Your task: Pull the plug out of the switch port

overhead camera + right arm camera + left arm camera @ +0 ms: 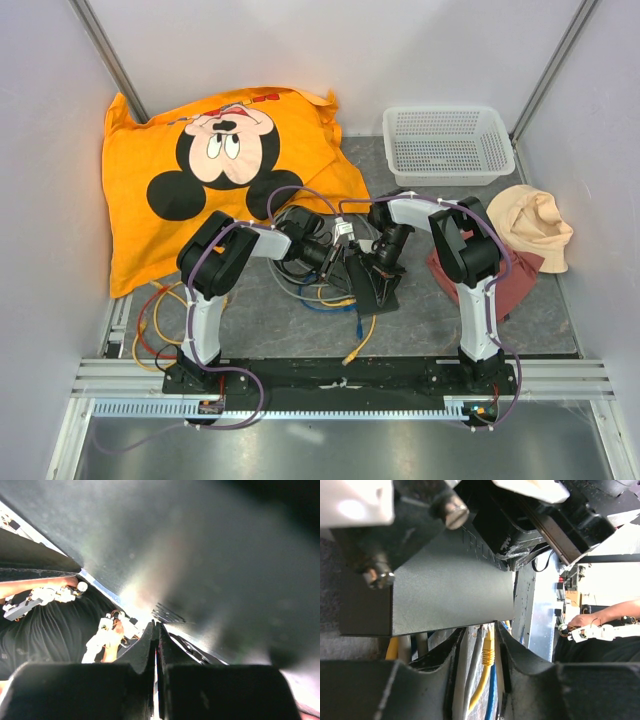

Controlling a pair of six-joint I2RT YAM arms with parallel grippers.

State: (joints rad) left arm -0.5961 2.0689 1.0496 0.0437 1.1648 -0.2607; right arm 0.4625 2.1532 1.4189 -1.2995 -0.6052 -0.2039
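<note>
Top view: switch point(372, 288) near centre of desk point(540, 330), btwn the two arms' ends; tangle of yellow, blue, grey cables point(325, 295) just L of it. L gripper point(479, 632) right at switch's narrow edge, fingers point(437, 655) partway apart; yellow plug point(489, 650) on its cable plus a grey lead visible in the gap. Can't tell if pinched or merely behind, nor if plug is seated in a port. R gripper point(155, 630): fingers pressed tight together, nothing seen btwn them; blurred dark surface across most of R wrist view, too close to ID. Loose yellow connector point(350, 356) nr arm bases. Farther back: orange Mickey pillow point(220, 170) L, white mesh basket point(447, 145) R, beige cap point(538, 225) and maroon cloth point(505, 285) R side.
</note>
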